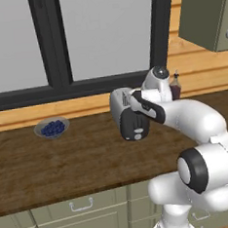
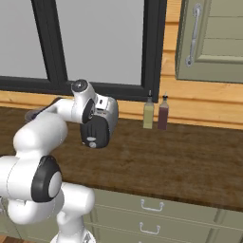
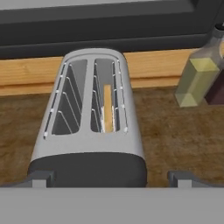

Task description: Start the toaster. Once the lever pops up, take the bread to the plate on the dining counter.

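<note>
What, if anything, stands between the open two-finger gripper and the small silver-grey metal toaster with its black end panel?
Nothing visible does. In the hand view the open gripper hangs just above the silver-grey toaster, fingertips either side of its black end panel. The two bottles stand off to one side.

We find the small rounded silver-grey metal toaster (image 3: 87, 118) close below our open two-finger gripper (image 3: 111, 178), its black end panel between the spread fingertips; in the hand view, a yellow-green glass bottle (image 3: 197, 78) and a dark red-brown bottle (image 3: 216, 89) crowd the 2 o'clock side; the black-framed window (image 3: 100, 24) and pale wooden sill (image 3: 26, 76) wall off 12 o'clock; bare dark brown wood-grain counter (image 3: 175, 135) lies free at 3 and 9 o'clock; a grey glass bowl of blueberries (image 1: 52, 128) sits well apart.
</note>
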### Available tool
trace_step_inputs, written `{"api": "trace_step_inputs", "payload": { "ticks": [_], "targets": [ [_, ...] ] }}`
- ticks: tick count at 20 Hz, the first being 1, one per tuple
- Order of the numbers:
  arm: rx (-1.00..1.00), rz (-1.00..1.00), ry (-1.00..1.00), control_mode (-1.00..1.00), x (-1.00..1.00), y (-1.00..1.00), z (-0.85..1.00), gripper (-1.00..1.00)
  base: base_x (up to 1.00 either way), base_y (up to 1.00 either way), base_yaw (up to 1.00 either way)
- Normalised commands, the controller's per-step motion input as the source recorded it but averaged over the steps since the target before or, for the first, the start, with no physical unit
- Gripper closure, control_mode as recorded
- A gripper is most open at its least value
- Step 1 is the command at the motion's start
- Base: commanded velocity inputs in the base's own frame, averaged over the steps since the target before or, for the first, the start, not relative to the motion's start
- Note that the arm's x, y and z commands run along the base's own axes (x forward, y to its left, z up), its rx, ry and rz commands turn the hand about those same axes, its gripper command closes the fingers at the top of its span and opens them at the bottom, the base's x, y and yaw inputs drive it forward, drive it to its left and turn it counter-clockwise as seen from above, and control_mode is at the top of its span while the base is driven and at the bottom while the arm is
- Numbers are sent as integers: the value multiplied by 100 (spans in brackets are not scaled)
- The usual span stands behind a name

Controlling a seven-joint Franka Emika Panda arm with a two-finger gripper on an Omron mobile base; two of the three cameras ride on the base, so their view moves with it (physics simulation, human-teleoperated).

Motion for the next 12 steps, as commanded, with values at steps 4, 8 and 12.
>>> {"api": "trace_step_inputs", "payload": {
  "ticks": [4, 8, 12],
  "targets": [
    [0, 0, 0, -100, 21, 0, -4, -100, 0, 0, 0],
    [0, 0, 0, -100, 25, -2, -7, -100, 0, 0, 0],
    [0, 2, 0, -100, 22, -5, -12, -100, 0, 0, 0]
  ]
}}
